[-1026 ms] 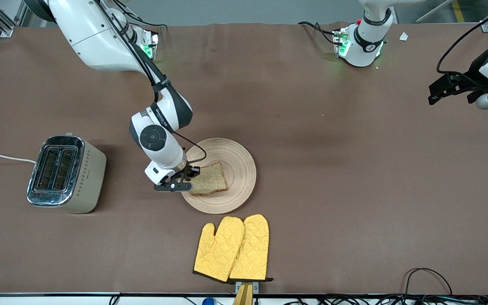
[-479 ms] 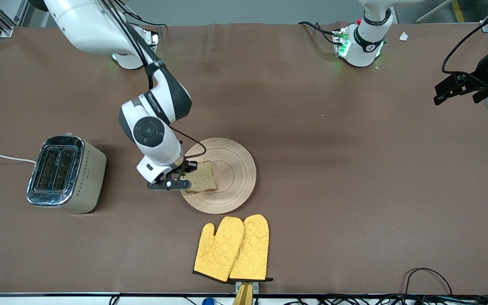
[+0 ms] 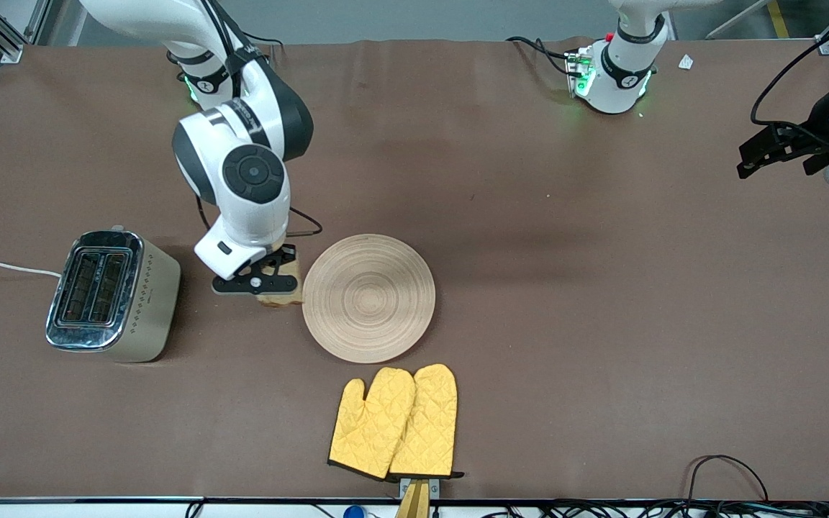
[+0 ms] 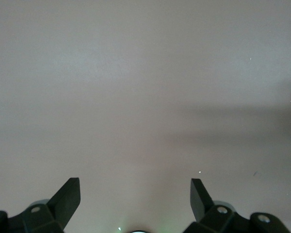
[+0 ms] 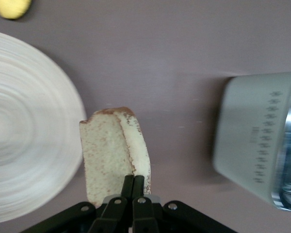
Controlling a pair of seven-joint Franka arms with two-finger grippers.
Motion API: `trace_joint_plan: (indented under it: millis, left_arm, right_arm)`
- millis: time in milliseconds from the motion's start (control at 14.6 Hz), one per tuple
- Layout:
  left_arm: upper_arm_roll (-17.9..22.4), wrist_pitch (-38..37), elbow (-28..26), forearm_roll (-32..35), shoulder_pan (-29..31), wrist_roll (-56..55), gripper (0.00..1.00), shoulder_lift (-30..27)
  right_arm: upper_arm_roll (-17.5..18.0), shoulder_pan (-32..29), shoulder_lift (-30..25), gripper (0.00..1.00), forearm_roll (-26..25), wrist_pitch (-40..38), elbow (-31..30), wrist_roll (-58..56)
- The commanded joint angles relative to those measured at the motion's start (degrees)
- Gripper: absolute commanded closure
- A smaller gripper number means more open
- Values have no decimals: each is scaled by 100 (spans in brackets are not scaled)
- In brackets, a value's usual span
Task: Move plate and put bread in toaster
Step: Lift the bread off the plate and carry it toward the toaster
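The right pincer pinches the bread by one edge over the desk, between the plate and the toaster. The bread could slip or miss a slot. The left pincer waits, spread wide.

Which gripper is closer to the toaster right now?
Right. The right gripper, shut on the bread, is over the table between the toaster and the plate. The left gripper waits open over the left arm's end of the table.

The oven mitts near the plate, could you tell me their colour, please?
Bright yellow, quilted oven mitts, clearest in the front view.
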Motion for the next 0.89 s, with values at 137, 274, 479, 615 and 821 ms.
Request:
trace_joint_plan:
  millis: [137,274,479,615,821]
  left_arm:
    - [-11,51,41,64,10,-57,0,8]
    - [-11,52,41,46,10,-57,0,-1]
    - [-11,52,41,55,10,-48,0,-1]
    - [-11,52,41,46,10,-49,0,-1]
    - [-11,43,32,38,10,-57,0,-1]
  right_arm:
    - [190,59,-411,100,-1271,-827,-102,329]
    - [366,42,-438,100,-1580,-1239,-102,434]
    - [358,-37,-762,100,-1757,-1479,-259,951]
    - [332,-230,-982,100,-1748,-1479,-409,1242]
    - [69,-493,-1211,100,-1792,-1479,-524,1270]
